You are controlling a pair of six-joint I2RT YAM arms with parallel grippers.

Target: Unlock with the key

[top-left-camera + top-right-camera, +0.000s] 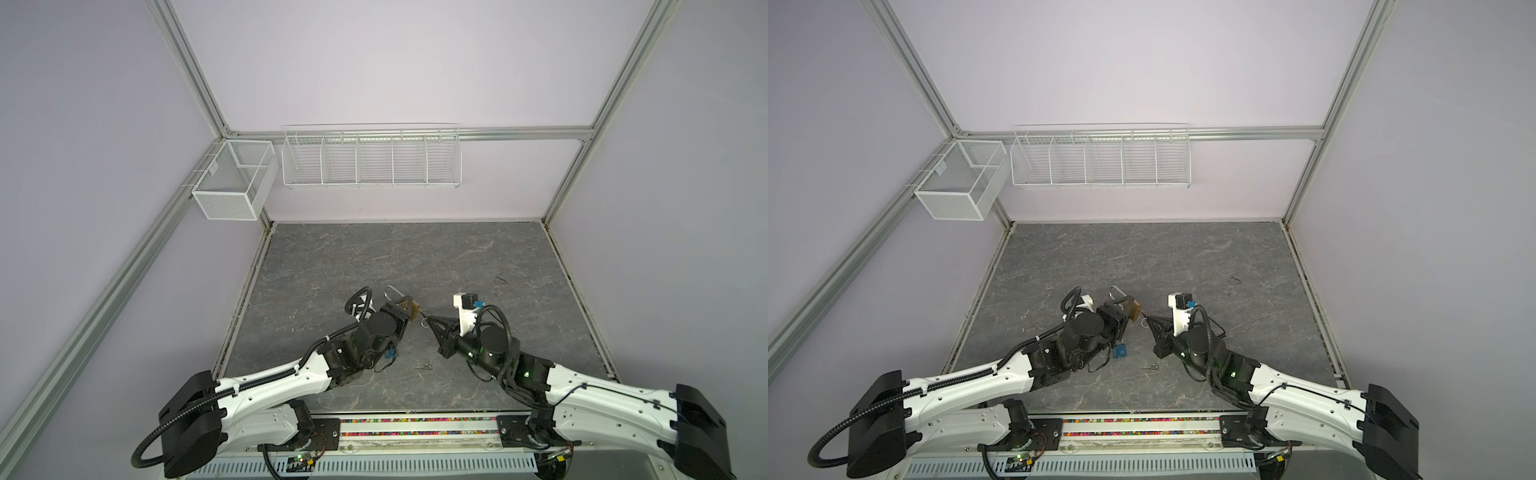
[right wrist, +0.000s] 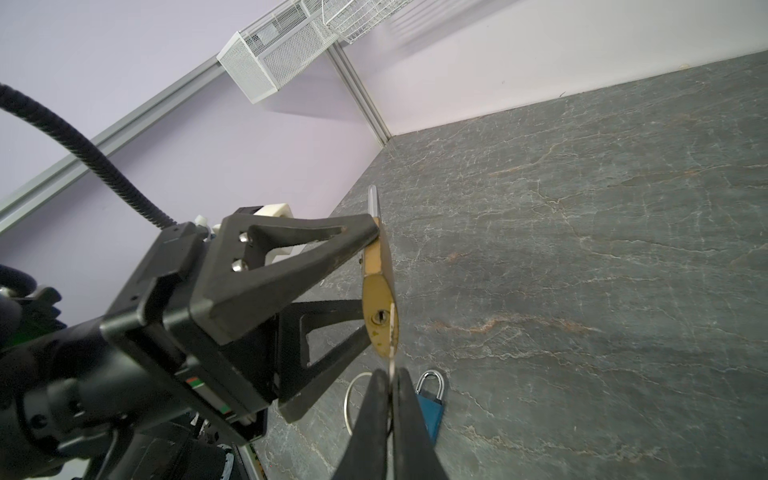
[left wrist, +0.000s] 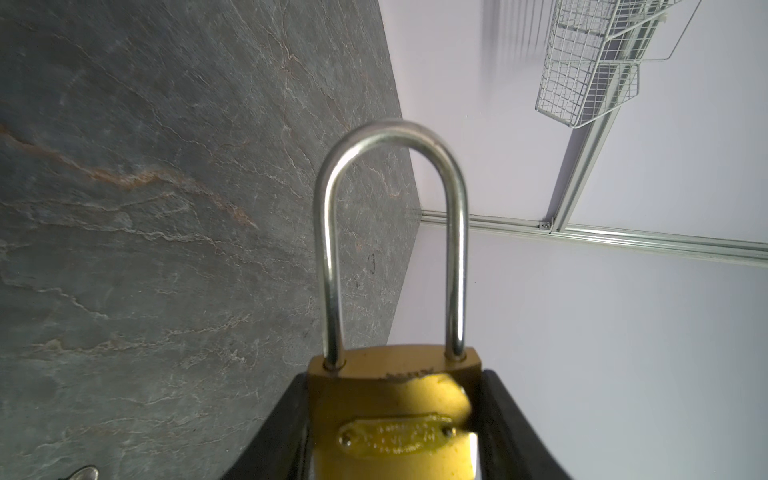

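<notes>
1. Closest to the robot's base, a small loose key (image 1: 424,367) lies flat on the grey, veined tabletop (image 1: 374,257), between the two arms.
2. Just past it, a blue padlock (image 1: 1119,352) lies on the tabletop beside the left arm's wrist.
3. Further in, the left gripper (image 1: 409,309) stands partly closed and clamps the brass padlock (image 3: 395,399) by its two narrow edges, clear of the tabletop. Both legs of the steel shackle (image 3: 390,137) sit in the body.
4. Facing it, the right gripper (image 2: 390,376) is pinched tight on the key (image 2: 392,332), seen edge-on. The blade reaches the padlock's bottom face, just beside the keyhole (image 2: 379,316); whether it has entered cannot be told. A silver key ring (image 2: 349,399) hangs below.
5. Farthest off, a mesh basket (image 1: 232,183) and a divided wire rack (image 1: 372,158) hang on the walls.
</notes>
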